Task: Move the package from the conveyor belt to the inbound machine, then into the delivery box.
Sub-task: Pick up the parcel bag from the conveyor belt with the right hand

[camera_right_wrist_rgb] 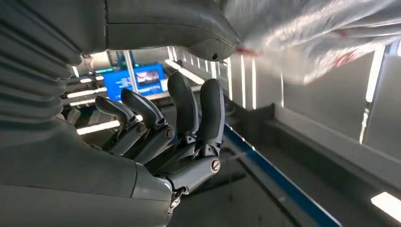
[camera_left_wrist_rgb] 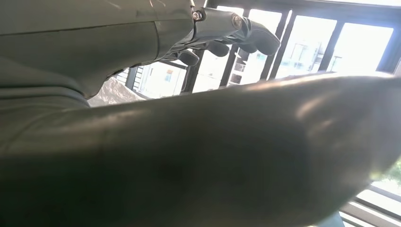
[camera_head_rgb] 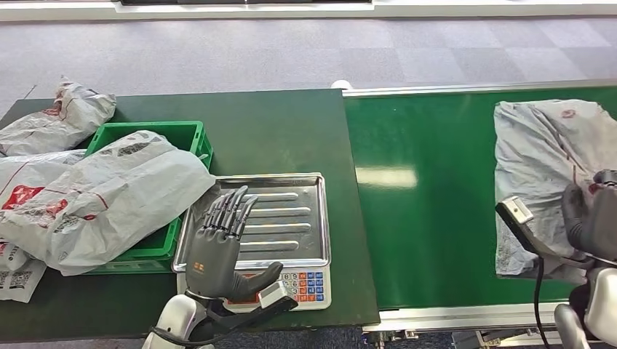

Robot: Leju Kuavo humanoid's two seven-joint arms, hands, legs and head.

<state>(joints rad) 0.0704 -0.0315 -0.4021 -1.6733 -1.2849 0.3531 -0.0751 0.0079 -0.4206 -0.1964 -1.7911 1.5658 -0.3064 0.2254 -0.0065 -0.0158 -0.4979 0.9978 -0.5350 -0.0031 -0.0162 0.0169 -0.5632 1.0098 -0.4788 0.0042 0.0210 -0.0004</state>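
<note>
Left hand hovers open over scale tray, beside bag-heaped green crate

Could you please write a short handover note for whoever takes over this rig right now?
Left hand: holds nothing, fingers spread, above the near edge of the scale's steel tray.
Right hand: over the right-hand part of the grey package; whether it grips yet cannot be told.
The package lies flat on the green conveyor belt. The green crate already holds a similar bag.
Done: nothing for this package.
Left: lift it onto the scale, then into the crate.
</note>
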